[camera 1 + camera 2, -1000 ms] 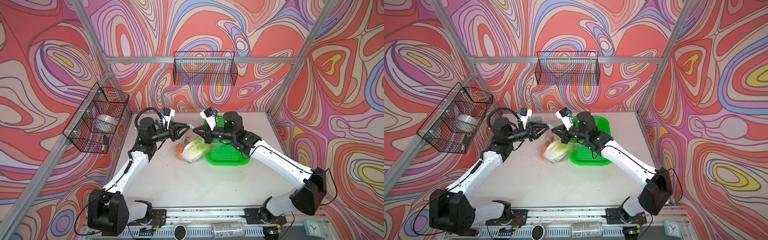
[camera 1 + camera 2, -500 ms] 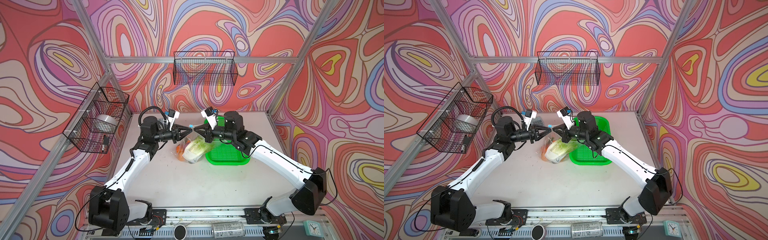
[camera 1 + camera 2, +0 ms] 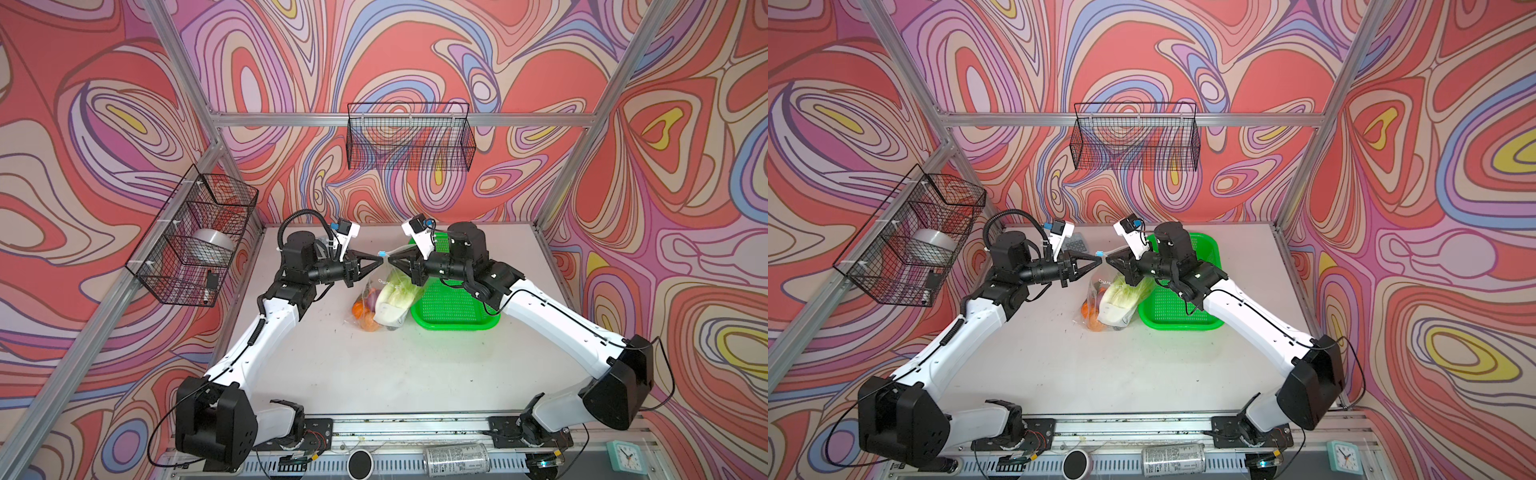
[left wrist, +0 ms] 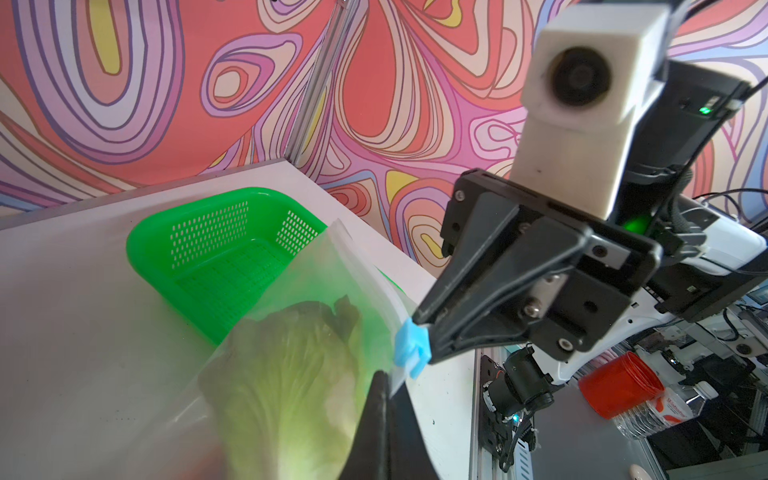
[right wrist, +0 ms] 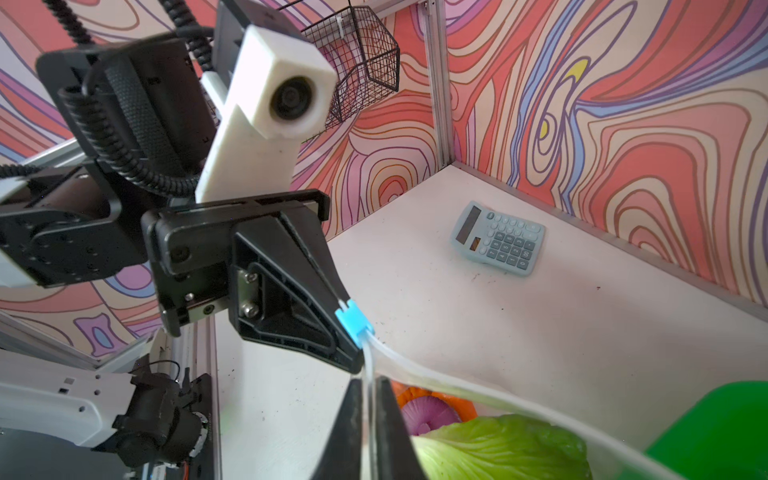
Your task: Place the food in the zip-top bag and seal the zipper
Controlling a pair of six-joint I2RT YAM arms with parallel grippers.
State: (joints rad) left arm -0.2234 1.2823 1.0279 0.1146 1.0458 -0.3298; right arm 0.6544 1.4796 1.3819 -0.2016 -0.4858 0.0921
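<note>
Both arms are bent inward above the table, wrists level, so that the left gripper and right gripper meet tip to tip. The left jaws are clamped on the zipper beside its light-blue slider tab. The right jaws are parted slightly around that track. The zip-top bag, with napa cabbage and pumpkin inside, is hung from there, its base set beside the green basket.
</note>
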